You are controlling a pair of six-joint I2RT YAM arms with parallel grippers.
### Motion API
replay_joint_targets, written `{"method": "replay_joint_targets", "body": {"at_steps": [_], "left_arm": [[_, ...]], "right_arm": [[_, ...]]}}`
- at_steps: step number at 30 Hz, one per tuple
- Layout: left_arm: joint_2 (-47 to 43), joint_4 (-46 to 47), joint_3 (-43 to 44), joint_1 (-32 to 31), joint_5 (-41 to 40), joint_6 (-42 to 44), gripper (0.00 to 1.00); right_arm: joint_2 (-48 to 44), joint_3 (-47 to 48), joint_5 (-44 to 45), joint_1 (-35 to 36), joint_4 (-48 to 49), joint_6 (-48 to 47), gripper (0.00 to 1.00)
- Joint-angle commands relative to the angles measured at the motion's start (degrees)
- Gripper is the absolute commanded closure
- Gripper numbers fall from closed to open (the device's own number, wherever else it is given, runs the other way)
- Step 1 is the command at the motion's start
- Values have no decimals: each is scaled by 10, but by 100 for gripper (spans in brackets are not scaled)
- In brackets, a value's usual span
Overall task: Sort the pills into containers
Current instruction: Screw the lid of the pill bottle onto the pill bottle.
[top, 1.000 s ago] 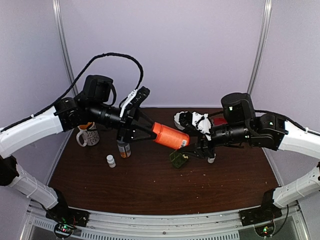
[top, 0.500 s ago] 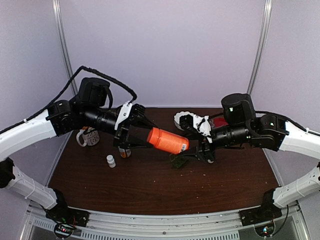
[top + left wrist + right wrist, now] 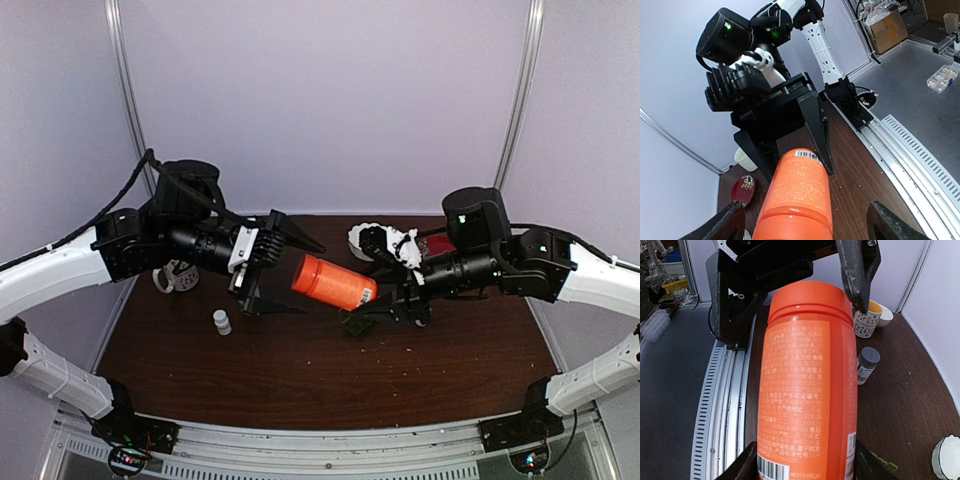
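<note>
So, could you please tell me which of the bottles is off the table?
The large orange bottle, held sideways in the right hand; the small white bottle and grey-capped bottle stand on the table.

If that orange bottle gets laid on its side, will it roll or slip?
Probably rolls: the orange bottle is a round cylinder, held sideways. Possibly slippery: smooth plastic. Seems stiff: the right end effector grips its base without denting.
</note>
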Motion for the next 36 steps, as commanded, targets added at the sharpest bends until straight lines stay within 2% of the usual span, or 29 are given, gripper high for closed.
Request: {"method": "replay_joint_targets", "body": {"at_steps": [1, 9, 15, 21, 29, 32, 34, 36], "left_arm": [[-7, 25, -1, 0, 3, 9, 14], [-1, 19, 6, 1, -15, 8, 25], [6, 19, 4, 1, -28, -1, 16], [14, 19, 8, 0, -27, -8, 20], [17, 13, 15, 0, -28, -9, 36], [20, 7, 19, -1, -27, -9, 50], [24, -7, 29, -1, -26, -9, 62], [29, -22, 37, 0, -28, -9, 66]], "right_arm": [[-10, -5, -8, 0, 25, 7, 100], [-17, -13, -3, 0, 33, 10, 100], [-25, -21, -1, 0, 45, 13, 100], [-22, -21, -3, 0, 45, 14, 100], [-24, -22, 2, 0, 52, 17, 100], [-24, -26, 4, 0, 60, 20, 99], [-24, -30, 6, 0, 67, 22, 92], [-27, -36, 11, 0, 74, 23, 84]]}}
